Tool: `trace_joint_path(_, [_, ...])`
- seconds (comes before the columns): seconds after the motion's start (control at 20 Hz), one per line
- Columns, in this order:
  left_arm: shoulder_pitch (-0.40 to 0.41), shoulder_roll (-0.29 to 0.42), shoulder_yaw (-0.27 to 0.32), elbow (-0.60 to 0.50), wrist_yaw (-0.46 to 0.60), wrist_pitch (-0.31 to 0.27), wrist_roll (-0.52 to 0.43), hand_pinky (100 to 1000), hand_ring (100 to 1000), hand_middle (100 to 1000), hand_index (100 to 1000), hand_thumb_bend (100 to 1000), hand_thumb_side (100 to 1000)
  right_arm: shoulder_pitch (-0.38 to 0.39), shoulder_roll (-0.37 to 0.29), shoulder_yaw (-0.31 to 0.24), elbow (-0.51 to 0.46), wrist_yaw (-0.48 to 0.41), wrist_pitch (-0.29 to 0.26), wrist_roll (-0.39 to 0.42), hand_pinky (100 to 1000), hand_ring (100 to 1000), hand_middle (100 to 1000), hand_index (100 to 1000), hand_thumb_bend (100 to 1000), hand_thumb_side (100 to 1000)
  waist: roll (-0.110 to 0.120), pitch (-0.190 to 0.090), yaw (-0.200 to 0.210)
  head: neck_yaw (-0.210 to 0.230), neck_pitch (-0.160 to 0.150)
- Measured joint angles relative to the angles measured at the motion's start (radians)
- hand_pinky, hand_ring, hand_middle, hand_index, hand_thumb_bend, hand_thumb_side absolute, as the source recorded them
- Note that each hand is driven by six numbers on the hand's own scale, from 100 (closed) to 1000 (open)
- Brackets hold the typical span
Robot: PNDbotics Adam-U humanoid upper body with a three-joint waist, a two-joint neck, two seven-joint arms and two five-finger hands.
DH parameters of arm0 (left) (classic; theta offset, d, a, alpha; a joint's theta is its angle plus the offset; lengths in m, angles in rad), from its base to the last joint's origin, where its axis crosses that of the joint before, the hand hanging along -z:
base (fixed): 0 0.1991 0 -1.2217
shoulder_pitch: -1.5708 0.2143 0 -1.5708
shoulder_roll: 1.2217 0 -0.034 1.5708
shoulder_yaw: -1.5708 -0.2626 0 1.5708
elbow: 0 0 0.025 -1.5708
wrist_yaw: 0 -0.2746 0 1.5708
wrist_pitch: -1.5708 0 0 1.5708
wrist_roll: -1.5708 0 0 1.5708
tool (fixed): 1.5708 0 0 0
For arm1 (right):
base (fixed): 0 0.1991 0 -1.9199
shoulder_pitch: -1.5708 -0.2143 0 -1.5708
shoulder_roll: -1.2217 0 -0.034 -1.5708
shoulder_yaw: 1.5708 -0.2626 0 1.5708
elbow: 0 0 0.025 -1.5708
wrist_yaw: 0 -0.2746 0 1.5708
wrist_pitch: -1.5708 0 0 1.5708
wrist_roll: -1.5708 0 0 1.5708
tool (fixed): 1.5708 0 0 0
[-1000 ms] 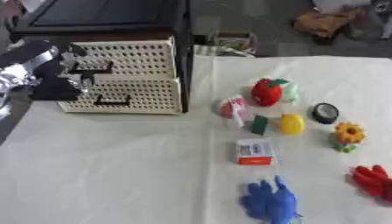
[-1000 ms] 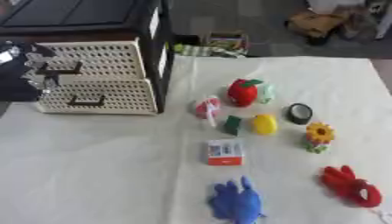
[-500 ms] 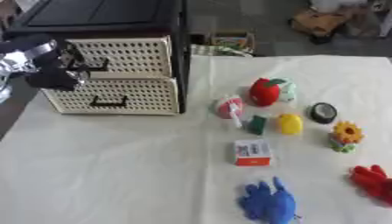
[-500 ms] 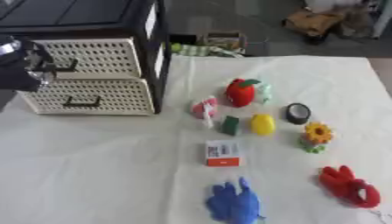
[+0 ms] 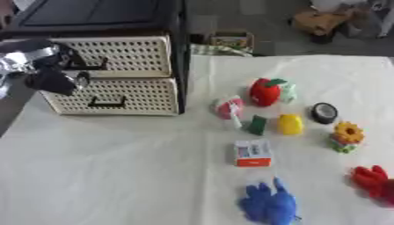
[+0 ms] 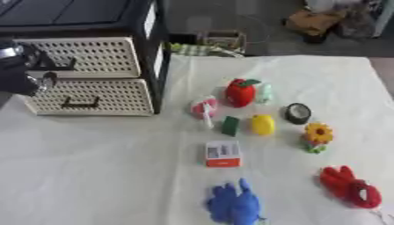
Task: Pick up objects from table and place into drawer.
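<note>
A cream perforated drawer unit (image 5: 135, 90) with two drawers stands at the table's left, both drawers looking closed. My left hand (image 5: 48, 75), black and silver, is at the left end of the upper drawer's black handle (image 5: 91, 66), fingers curled on it. Spread over the cloth to the right are a red apple toy (image 5: 264, 91), a pink and white piece (image 5: 229, 107), a green block (image 5: 257, 124), a yellow piece (image 5: 290, 124), a black round thing (image 5: 324, 112), a sunflower toy (image 5: 347, 135), a white and orange box (image 5: 252, 153), a blue plush (image 5: 268, 204) and a red plush (image 6: 350, 188).
A black frame (image 5: 181, 39) encloses the drawer unit on its right side and top. The white cloth (image 5: 115, 176) is bare at the lower left. Beyond the table's far edge lie boxes and clutter (image 5: 231, 39) on the floor.
My left hand has dipped slightly at the upper drawer front, staying at the handle. The objects on the cloth have not moved.
</note>
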Motion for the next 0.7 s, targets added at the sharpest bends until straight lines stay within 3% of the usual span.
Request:
trace_joint_path(0.15, [-0.019,-0.007,0.043,-0.002,-0.079,-0.043,-0.17,100,100,100,827,105,408,0.007,0.0,-0.003,0.0,-0.001,0.003,-0.003,821,875,872,886,100,1000,0.0,0.0,0.001,-0.001,0.0])
trace_joint_path(0.25, [-0.021,-0.009,0.061,-0.005,-0.117,-0.072,-0.225,100,100,100,821,105,408,0.008,0.0,-0.006,0.0,-0.001,0.004,-0.007,820,874,870,885,100,1000,0.001,0.0,0.002,-0.001,0.0])
trace_joint_path(0.7, [-0.039,-0.035,0.074,0.045,-0.185,-0.116,-0.271,100,100,100,786,105,408,0.013,0.0,-0.006,0.0,-0.005,0.003,-0.019,819,874,868,882,100,1000,0.004,-0.001,0.001,-0.001,-0.001])
